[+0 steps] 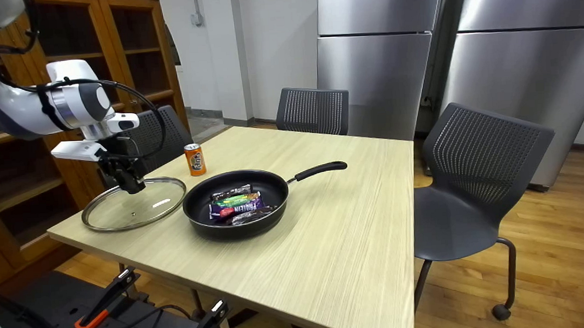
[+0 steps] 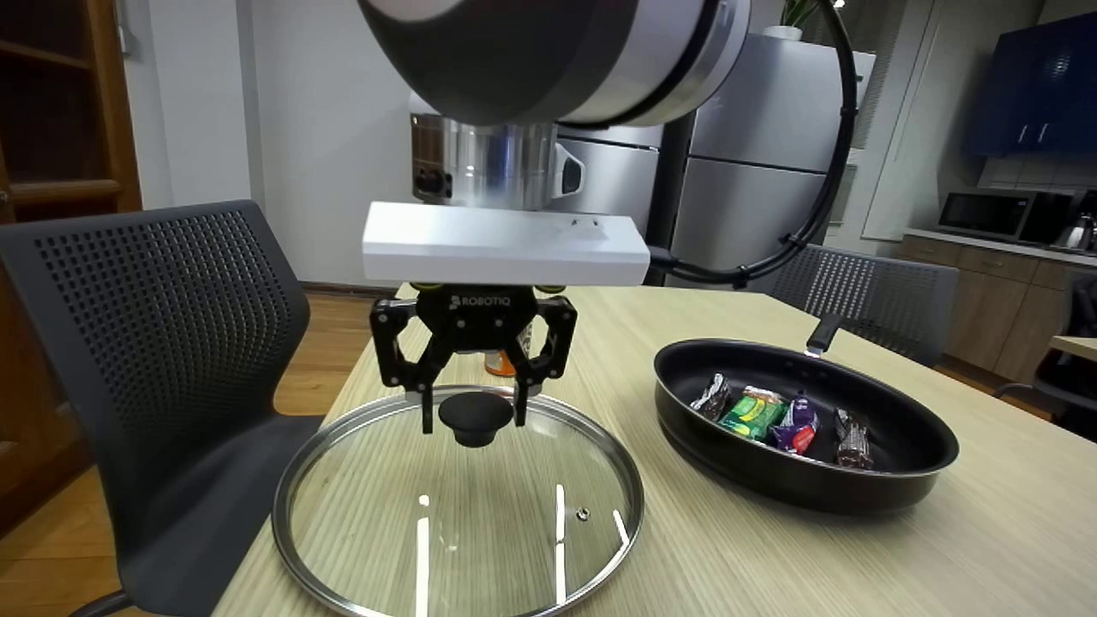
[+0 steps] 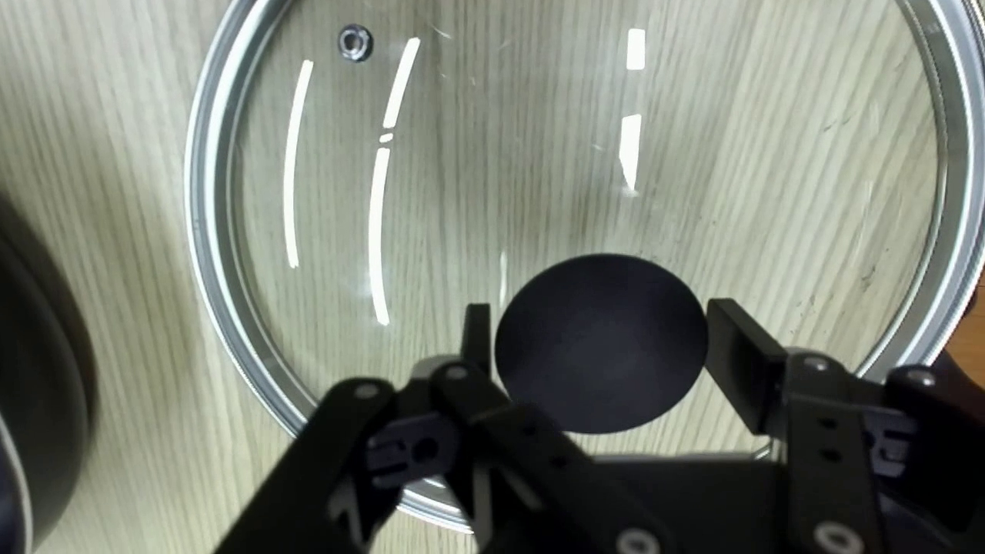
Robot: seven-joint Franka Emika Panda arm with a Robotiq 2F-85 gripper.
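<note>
My gripper (image 2: 474,418) is open, with its two fingers on either side of the black knob (image 2: 476,415) of a glass lid (image 2: 514,531). In the wrist view the gripper (image 3: 600,338) shows a thin gap between the left finger and the knob (image 3: 602,346). The right finger looks very close to the knob; I cannot tell if it touches. The lid lies flat on the table, with a metal rim and a small vent. In an exterior view the gripper (image 1: 132,185) hides the knob. A black frying pan (image 1: 233,231) beside the lid holds several wrapped bars (image 1: 237,207).
An orange Fanta can (image 1: 195,160) stands behind the lid and pan. The pan's handle (image 1: 322,169) points away from the lid. Dark chairs (image 1: 454,210) stand around the pale wooden table (image 1: 346,241). Clamps (image 1: 107,301) sit near the robot's base.
</note>
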